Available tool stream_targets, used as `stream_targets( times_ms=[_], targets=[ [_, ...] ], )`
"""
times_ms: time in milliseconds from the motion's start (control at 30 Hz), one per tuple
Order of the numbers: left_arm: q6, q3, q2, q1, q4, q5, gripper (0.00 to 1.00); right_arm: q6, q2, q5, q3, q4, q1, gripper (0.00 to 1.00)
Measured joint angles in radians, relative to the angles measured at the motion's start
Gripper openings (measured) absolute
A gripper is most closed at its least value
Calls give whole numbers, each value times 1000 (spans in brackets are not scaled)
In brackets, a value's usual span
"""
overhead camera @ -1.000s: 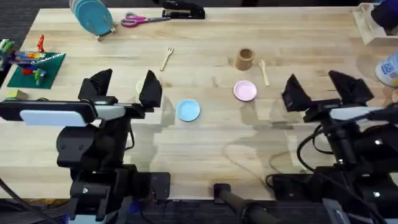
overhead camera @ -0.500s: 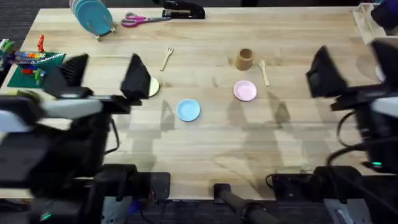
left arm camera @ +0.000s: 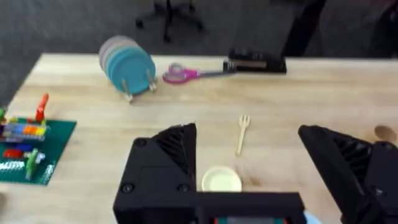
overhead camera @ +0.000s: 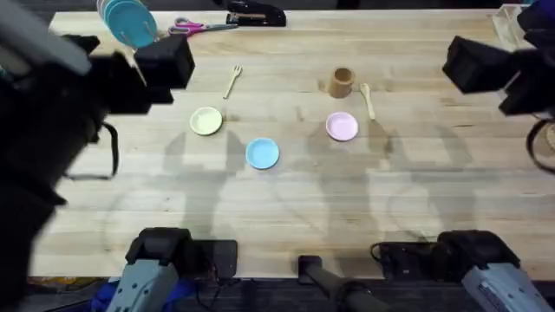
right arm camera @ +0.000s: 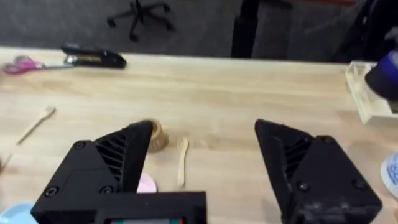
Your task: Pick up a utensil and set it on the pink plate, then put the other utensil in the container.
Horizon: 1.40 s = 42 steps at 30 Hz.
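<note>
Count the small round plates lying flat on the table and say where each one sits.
3. The pale yellow-green plate lies furthest left, the light blue plate sits nearest the arms' bases, and the pink plate lies just in front of the wooden cup.

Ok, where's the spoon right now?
In the overhead view the spoon lies on the table right of centre, just right of the wooden cup and up-right of the pink plate.

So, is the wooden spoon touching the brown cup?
Apart. In the overhead view a strip of bare table separates the wooden spoon from the brown cup; the right wrist view shows the same gap.
</note>
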Motion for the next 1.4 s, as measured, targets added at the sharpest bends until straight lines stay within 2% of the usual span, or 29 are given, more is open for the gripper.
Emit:
stream_targets(
  times_ms=[333,467,600,933,1167,1400],
  targets=[
    [0,314,348,0,-322,20,994,0,273,0,226,-246,0,997],
    [0,394,453,0,-437,27,994,0,352,-3,291,-352,0,997],
    [0,439,527,0,-494,30,994,0,414,-3,348,-445,0,997],
    [54,444,585,0,-503,77,994,0,467,-3,372,-470,0,997],
    [196,447,600,0,-455,123,994,0,467,-3,372,-465,0,998],
    [296,524,776,0,-451,186,994,0,467,-3,372,-464,0,998]
  ],
)
